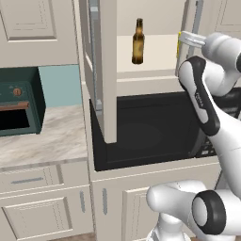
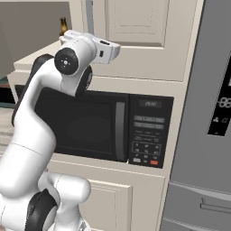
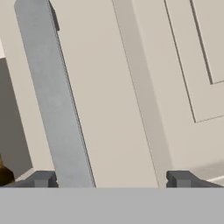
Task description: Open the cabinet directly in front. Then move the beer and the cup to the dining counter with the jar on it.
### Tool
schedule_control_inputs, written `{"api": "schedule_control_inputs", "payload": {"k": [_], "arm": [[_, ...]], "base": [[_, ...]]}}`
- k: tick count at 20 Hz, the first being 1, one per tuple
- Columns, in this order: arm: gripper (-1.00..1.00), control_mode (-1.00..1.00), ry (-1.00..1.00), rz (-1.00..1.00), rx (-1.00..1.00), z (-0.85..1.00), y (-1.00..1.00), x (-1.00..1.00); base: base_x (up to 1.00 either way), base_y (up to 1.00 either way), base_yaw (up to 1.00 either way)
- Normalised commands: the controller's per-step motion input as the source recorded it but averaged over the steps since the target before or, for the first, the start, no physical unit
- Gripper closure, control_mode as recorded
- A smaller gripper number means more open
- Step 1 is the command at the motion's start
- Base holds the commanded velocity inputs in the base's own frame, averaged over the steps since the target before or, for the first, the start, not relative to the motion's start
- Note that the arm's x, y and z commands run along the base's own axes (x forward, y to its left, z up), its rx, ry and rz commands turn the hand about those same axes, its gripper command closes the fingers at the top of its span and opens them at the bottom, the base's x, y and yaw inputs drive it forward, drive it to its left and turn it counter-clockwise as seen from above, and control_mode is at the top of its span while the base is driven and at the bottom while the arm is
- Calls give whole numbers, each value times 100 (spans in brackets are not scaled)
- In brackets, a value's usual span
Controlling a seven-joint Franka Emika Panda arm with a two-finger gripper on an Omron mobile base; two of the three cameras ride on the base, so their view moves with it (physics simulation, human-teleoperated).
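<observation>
Cabinet [image 1: 101, 70]: left door swung out, edge-on toward the base in the left base view, its lower edge hanging over the black microwave [image 1: 146, 129]. Right door [image 2: 135, 40] near closed or only partly out; angle hard to judge.

Beer [image 1: 138, 41] stands upright on the pale shelf, left of centre, bare shelf on both sides of it. A sliver of yellow, likely the cup [image 1: 179, 44], shows at the right end of the shelf, mostly hidden behind the right door.

Gripper [image 3: 111, 179]: fingers spread wide, holding nothing. Hand view shows the grey bar handle [image 3: 54, 96] of the right door just inside the left fingertip [image 3: 43, 178]; contact not discernible. Raised panel edge off to the right.

Refrigerator [image 2: 212, 113] closes off the far right.
</observation>
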Motion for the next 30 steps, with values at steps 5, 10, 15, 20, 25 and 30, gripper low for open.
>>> {"api": "schedule_control_inputs", "payload": {"k": [5, 10, 15, 20, 25, 30], "arm": [[100, -100, 0, 0, 0, 0, 0, 0], [100, -100, 0, 0, 0, 1, -13, -16], [100, -100, 0, 0, 0, 17, -71, -77], [100, -100, 0, 0, 0, 17, -90, -90], [100, -100, 0, 0, 0, 12, -100, -95], [100, -100, 0, 0, 0, 5, -100, -81]], "base": [[0, 0, 0], [0, 0, 0], [0, 0, 0], [0, 0, 0], [0, 0, 0], [0, 0, 0]]}}
